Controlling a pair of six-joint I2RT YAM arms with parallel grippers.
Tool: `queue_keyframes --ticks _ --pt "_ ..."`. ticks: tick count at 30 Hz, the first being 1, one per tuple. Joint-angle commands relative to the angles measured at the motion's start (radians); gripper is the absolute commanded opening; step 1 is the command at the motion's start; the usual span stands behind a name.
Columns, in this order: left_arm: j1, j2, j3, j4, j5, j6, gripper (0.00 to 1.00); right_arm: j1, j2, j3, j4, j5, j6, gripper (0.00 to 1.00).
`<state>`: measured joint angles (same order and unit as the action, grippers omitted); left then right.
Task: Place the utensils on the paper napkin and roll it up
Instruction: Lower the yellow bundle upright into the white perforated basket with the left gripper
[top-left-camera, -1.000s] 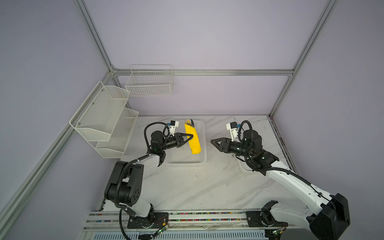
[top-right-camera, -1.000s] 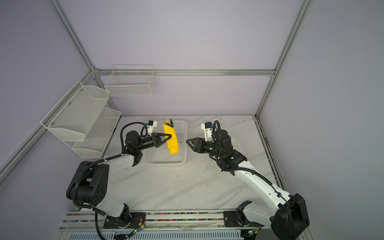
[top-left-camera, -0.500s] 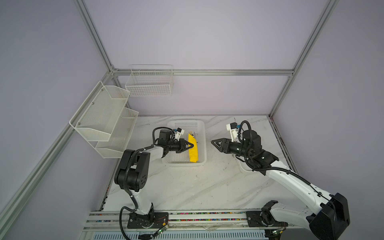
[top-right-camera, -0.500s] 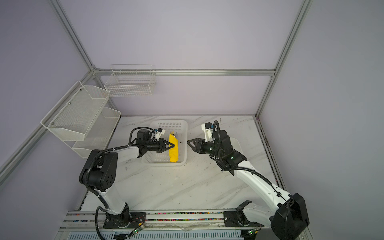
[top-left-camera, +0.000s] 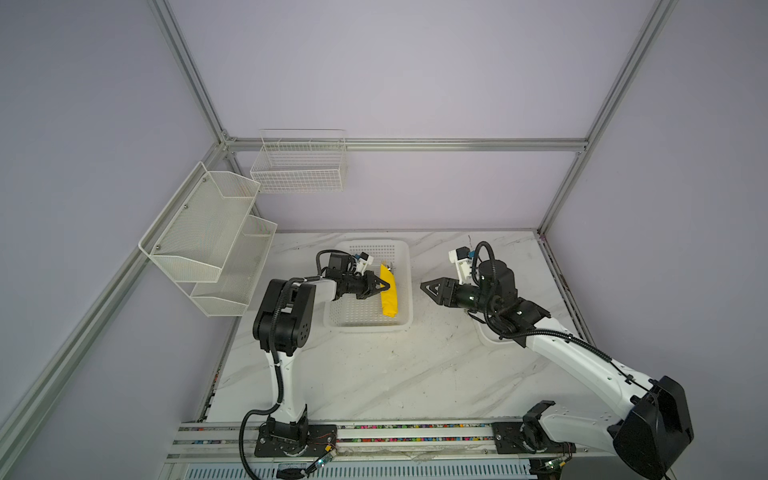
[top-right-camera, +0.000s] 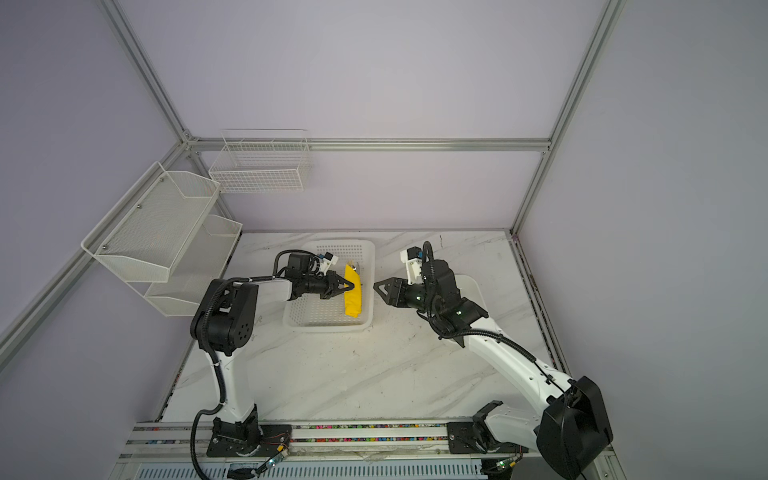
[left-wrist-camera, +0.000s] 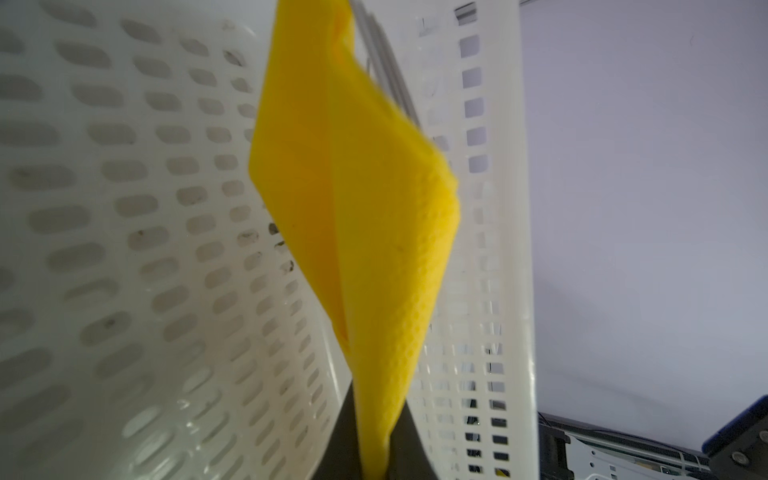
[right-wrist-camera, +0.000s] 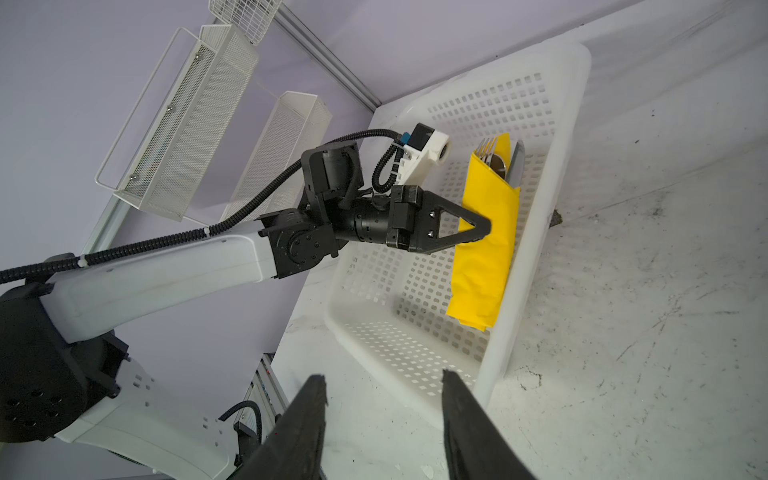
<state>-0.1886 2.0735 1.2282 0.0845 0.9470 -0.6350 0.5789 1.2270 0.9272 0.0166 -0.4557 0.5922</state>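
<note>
Napkin count: one paper napkin (top-left-camera: 389, 296), bright yellow, rolled into a narrow bundle. It lies lengthwise inside the white perforated basket (top-left-camera: 365, 327), close along the basket wall nearer the right arm. Utensils (top-left-camera: 388, 264): three, all wrapped in the roll, with only their heads poking out of its far end. The right wrist view shows one fork (right-wrist-camera: 487, 147), one spoon (right-wrist-camera: 496, 164) and one knife (right-wrist-camera: 516, 164). In the left wrist view they show only as blurred grey strips beyond the paper (left-wrist-camera: 374, 232). Arms: two. Left gripper (top-left-camera: 388, 286) reaches into the basket from the side, jaws pressed together on a fold of the napkin's long edge. The left wrist view shows the paper coming out from between the dark fingers (left-wrist-camera: 345, 436). Right gripper (top-left-camera: 424, 286) hangs over the marble table (top-left-camera: 374, 374) just outside the basket. Its jaws are spread and nothing sits between them, which is plain in the right wrist view (right-wrist-camera: 384, 386). Other items: one white tray (top-right-camera: 471, 286), partly hidden under the right arm. One two-tier mesh shelf (top-left-camera: 199, 232) on the side wall. One wire basket (top-left-camera: 297, 170) on the back wall.
</note>
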Motion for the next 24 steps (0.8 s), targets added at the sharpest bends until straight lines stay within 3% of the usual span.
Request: queue_keyframes --ticks 1,12,18,24 --pt "-0.013 0.021 0.105 0.026 0.039 0.004 0.09 0.004 0.016 -0.007 0.01 0.0 -0.019 0.47" --pt "-0.021 0.098 0.13 0.005 0.041 -0.005 0.1 0.003 0.031 -0.002 0.006 0.005 -0.025 0.47" --pt "-0.025 0.106 0.179 -0.167 -0.039 0.08 0.12 0.002 0.03 -0.001 0.002 0.005 -0.025 0.47" --pt "-0.031 0.076 0.207 -0.337 -0.192 0.153 0.37 0.002 0.027 0.005 -0.004 0.017 -0.025 0.48"
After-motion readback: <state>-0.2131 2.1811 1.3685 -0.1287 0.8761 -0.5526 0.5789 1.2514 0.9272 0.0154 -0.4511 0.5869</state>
